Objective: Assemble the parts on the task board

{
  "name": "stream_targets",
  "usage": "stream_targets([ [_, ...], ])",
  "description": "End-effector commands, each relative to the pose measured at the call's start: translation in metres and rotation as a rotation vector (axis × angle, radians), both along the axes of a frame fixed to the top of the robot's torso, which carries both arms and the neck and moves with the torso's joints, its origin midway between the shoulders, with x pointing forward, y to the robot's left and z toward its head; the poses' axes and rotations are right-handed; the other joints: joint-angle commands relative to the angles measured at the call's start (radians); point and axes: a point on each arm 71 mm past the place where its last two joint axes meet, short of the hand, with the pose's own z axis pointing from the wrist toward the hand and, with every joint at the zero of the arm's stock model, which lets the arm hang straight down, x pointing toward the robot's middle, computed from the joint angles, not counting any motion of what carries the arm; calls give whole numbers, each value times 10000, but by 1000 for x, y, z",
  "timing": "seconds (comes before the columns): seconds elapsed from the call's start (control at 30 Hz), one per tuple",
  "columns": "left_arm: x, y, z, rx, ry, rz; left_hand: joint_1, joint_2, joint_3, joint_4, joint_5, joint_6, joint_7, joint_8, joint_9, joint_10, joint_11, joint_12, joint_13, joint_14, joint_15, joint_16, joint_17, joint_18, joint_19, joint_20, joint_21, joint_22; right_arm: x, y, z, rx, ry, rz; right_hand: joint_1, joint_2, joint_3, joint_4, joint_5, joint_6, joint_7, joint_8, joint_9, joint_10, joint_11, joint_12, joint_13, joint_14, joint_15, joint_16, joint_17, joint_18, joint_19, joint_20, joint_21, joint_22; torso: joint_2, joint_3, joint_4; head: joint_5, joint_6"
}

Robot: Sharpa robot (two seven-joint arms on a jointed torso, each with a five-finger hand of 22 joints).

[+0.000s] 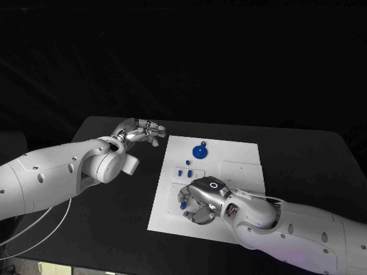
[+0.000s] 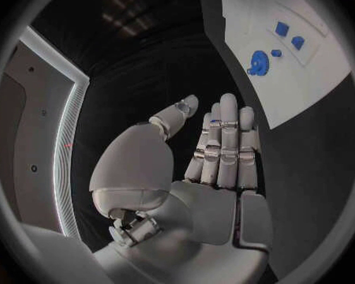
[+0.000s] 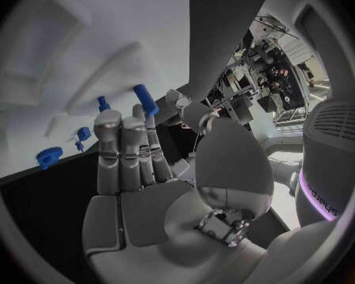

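The left robot hand [image 1: 140, 132] hovers over the black bench [image 1: 316, 154] just off the far left corner of the task board [image 1: 233, 157]. Its fingers [image 2: 225, 139] are held straight and close together with the thumb apart, and nothing lies in the palm, so it is open and empty.

The task board is a white plate in the middle of the bench. Near its far edge lies a blue gear [image 1: 199, 152], flat on the plate. Closer in, along the board's left part, sit two small blue pegs [image 1: 183, 171] side by side, with another small blue piece [image 1: 188, 162] just beyond them.

The right robot hand [image 1: 202, 200] is over the near left part of the board, palm turned down toward the plate. In the right wrist view its fingers [image 3: 122, 151] are partly curled and together, and a blue cylinder-shaped part [image 3: 145, 99] shows just past the fingertips; a blue part [image 1: 183, 203] also peeks out at the hand's left side in the head view. Whether the hand touches or holds that part cannot be told from these views, though the palm itself looks empty.
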Motion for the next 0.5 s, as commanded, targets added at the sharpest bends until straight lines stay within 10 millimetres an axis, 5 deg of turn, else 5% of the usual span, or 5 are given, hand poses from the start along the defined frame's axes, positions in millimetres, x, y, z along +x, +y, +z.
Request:
stream_targets([
  [0.03, 0, -1, 1, -66, -29, -16, -11, 44, 0, 25, -19, -99, 5, 52, -13, -68, 32, -46, 9, 79, -6, -42, 16, 109, 53, -8, -36, 15, -1, 1, 0, -56, 27, 140, 93, -37, 5, 58, 35, 65, -9, 41, 8, 55, -7, 38, 3, 12, -62, 53, -14, 1019, 29, -47, -16, 167, -2, -5, -2, -1, 9],
  [0.5, 0, -1, 1, -64, -29, -12, -9, 42, 1, 25, -20, -108, 8, 52, -17, -71, 33, -46, 9, 81, -5, -51, 29, 109, 55, -8, -43, 20, -2, 1, 0, -19, 99, 143, 95, -28, 5, 66, 39, 66, -10, 40, 5, 54, -8, 35, -2, 11, -63, 54, -16, 1019, 28, -48, -16, 168, 1, -7, 6, -7, 11],
])
